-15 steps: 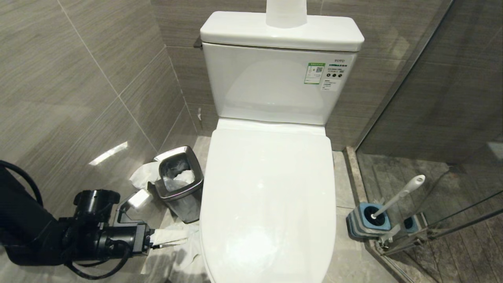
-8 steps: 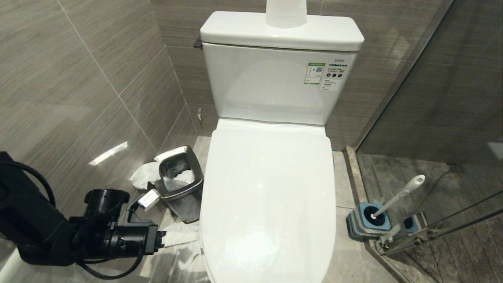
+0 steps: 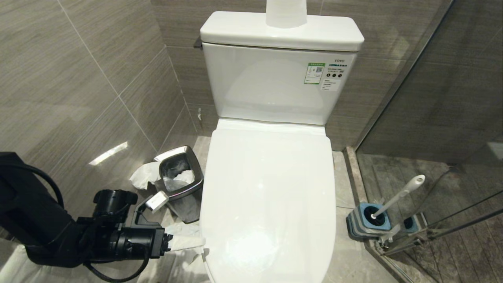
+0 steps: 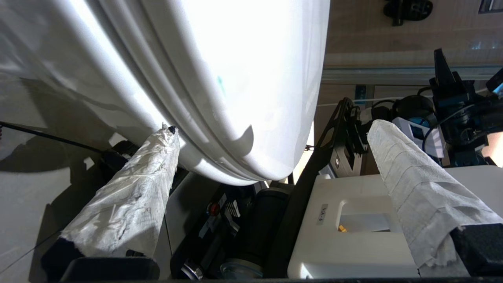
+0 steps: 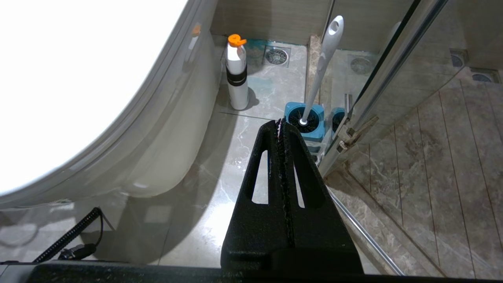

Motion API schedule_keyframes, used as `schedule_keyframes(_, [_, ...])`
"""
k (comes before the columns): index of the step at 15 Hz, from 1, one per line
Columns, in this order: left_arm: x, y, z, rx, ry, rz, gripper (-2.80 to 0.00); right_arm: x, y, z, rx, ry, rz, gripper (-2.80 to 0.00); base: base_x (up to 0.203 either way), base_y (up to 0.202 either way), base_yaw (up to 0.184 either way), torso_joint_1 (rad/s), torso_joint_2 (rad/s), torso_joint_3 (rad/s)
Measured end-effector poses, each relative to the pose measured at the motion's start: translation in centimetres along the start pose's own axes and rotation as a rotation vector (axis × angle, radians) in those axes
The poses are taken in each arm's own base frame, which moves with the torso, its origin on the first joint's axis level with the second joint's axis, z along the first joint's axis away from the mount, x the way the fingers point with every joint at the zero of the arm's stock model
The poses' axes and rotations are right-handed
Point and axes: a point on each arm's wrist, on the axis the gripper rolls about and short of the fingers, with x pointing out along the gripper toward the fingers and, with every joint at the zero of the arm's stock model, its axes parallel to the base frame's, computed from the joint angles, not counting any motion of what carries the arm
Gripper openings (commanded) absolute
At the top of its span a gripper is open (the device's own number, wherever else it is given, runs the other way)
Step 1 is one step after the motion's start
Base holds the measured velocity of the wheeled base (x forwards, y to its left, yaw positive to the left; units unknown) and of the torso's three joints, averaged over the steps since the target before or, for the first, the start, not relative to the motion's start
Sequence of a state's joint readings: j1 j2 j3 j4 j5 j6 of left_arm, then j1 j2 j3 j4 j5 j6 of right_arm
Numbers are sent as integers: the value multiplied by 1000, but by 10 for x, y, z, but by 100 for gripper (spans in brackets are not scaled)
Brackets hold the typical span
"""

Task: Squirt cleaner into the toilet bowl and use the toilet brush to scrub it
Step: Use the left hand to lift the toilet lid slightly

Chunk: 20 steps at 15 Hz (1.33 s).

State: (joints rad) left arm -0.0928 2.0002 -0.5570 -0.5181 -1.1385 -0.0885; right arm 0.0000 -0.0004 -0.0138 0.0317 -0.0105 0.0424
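The toilet bowl (image 3: 271,188) stands in the middle with its white lid down, so the basin is hidden. My left gripper (image 3: 188,240), its fingers wrapped in white paper, is open at the lid's front left edge. In the left wrist view the lid's rim (image 4: 220,118) lies between the spread fingers (image 4: 157,165), and one tip is close under it. The toilet brush (image 3: 397,196) leans in its blue holder (image 3: 367,222) on the floor to the right. My right gripper (image 5: 281,122) is shut and empty, low beside the bowl. Beyond it stand a white cleaner bottle (image 5: 237,74) with an orange cap and the brush (image 5: 320,67).
A small steel bin (image 3: 180,184) with crumpled paper stands left of the toilet, with tissue (image 3: 143,175) on the floor around it. A glass shower partition (image 3: 432,118) closes the right side. A white object (image 3: 286,11) sits on the tank lid. Tiled walls are close on the left.
My left arm has moved right, bringing its gripper up to the lid's front left edge, and its fingers have spread a little wider. The toilet, brush and bin have not moved.
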Motion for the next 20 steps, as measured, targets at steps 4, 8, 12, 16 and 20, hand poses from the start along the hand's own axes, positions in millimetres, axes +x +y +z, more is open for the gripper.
schedule_keyframes(4, [7,-2,0,9,19,-11,0,0,0,0,0,0,0,-280,0,0,0,0,0,0])
schedule_keyframes(8, [14,-3,0,17,35,-3,0,0,0,0,0,0,0,-280,0,0,0,0,0,0])
schedule_keyframes(12, [19,-3,4,36,39,13,0,0,0,0,0,0,0,-280,0,0,0,0,0,0])
schedule_keyframes(16, [25,-6,7,76,42,28,0,0,0,0,1,0,0,-280,0,0,0,0,0,0])
schedule_keyframes(20, [33,-11,2,126,64,48,0,0,0,0,0,0,0,-280,0,0,0,0,0,0])
